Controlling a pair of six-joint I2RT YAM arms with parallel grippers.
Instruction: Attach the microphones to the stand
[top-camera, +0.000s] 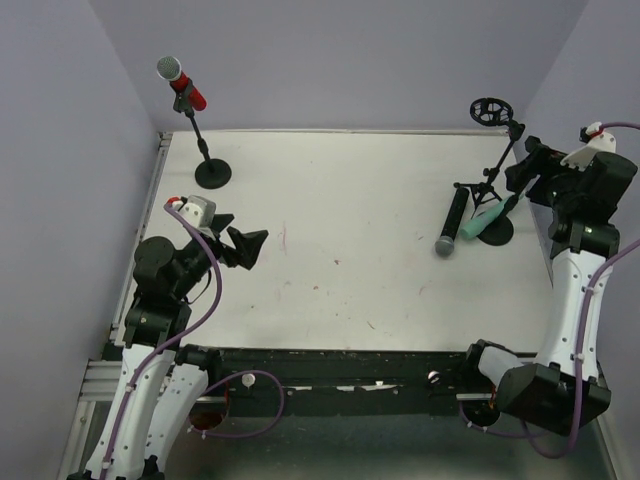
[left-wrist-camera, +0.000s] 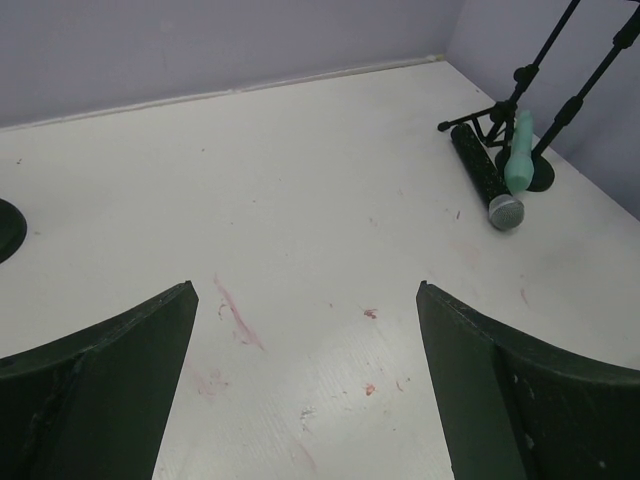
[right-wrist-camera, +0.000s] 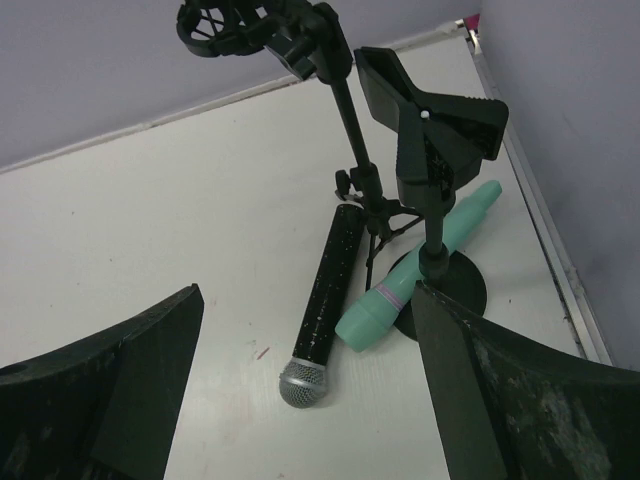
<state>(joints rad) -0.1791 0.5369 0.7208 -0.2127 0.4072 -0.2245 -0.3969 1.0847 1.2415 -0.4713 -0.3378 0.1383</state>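
Note:
The red microphone (top-camera: 180, 82) with a grey mesh head sits clipped in a round-base stand (top-camera: 212, 173) at the back left. The black microphone (top-camera: 453, 222) (right-wrist-camera: 325, 300) lies flat at the right, mesh head toward the front. The mint-green microphone (top-camera: 487, 217) (right-wrist-camera: 420, 275) lies beside it, resting across the round base (right-wrist-camera: 465, 290) of a stand with an empty clip (right-wrist-camera: 430, 125). My right gripper (top-camera: 521, 175) (right-wrist-camera: 305, 390) is open and empty above these two. My left gripper (top-camera: 247, 246) (left-wrist-camera: 305, 380) is open and empty over the left of the table.
A tripod stand with an empty ring shock mount (top-camera: 489, 110) (right-wrist-camera: 225, 22) stands just behind the black microphone. The table's right edge rail (right-wrist-camera: 545, 230) runs close to the stands. Purple walls close in the back and both sides.

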